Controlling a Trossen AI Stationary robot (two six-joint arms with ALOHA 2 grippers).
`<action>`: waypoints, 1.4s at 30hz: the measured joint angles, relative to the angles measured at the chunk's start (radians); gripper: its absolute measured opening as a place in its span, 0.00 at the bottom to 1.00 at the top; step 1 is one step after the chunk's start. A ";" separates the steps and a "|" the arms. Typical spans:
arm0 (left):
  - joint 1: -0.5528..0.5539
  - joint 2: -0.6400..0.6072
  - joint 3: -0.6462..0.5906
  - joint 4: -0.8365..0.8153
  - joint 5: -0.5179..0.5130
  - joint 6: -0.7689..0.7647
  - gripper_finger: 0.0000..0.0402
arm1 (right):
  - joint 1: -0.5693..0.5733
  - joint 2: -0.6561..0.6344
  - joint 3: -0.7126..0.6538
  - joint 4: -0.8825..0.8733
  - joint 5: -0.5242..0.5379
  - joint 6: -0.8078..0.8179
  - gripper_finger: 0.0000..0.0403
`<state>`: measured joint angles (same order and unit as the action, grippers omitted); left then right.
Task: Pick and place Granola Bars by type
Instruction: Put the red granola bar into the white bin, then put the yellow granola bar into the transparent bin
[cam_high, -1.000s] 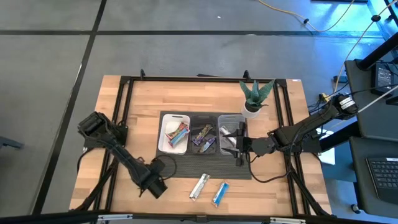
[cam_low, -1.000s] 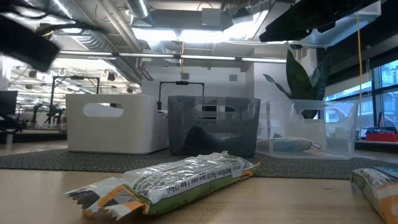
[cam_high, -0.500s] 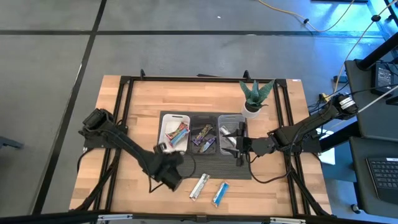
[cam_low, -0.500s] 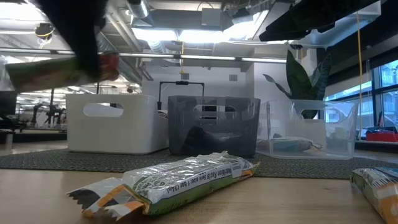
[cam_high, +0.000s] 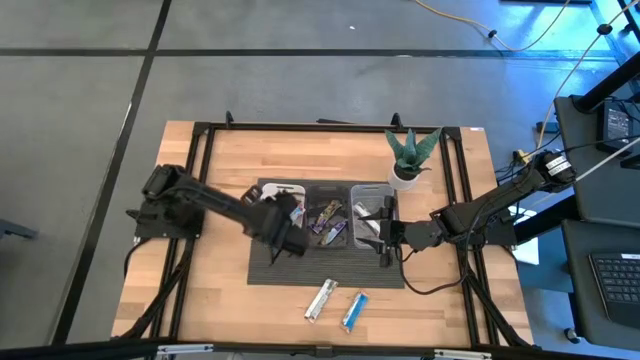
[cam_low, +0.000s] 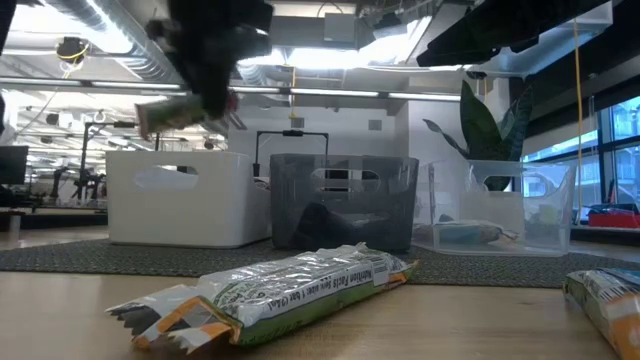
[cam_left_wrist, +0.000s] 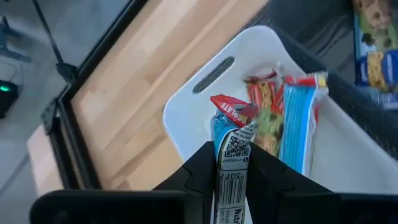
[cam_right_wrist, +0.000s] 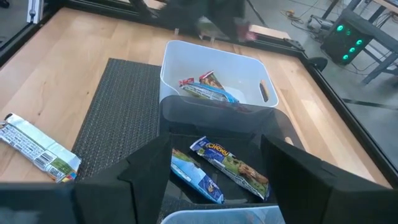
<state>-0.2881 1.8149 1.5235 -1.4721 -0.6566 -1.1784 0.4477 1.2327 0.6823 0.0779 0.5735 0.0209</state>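
high view: the left gripper (cam_high: 283, 226), which a second ago was low near the table's front edge, is now hanging over the near end of the white rectangular plastic tray (cam_high: 266, 233). the right gripper (cam_high: 385, 236) is waiting at the clear plastic tray (cam_high: 357, 190), just as before.

low view: a blurred wrapped granola bar (cam_low: 170, 112) is being carried above the white tray.

left wrist view: the jaws are clamping a blue-wrapped bar (cam_left_wrist: 227, 163) right over the white tray, where blue and red bars (cam_left_wrist: 281, 112) are lying.

right wrist view: its fingers are standing apart, empty. release looks near, probably.
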 joint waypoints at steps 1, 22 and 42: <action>0.019 0.000 -0.006 0.022 -0.002 0.015 0.15 | 0.000 0.000 0.000 0.000 0.000 0.000 0.62; 0.154 0.000 -0.176 0.377 0.047 0.059 0.15 | 0.000 0.000 0.000 -0.032 -0.001 0.001 0.62; 0.148 0.000 -0.176 0.374 0.032 0.155 0.31 | 0.000 0.000 0.000 0.017 -0.001 -0.002 0.62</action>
<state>-0.1404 1.8153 1.3472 -1.0980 -0.6250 -1.0237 0.4480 1.2327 0.6819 0.0952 0.5728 0.0193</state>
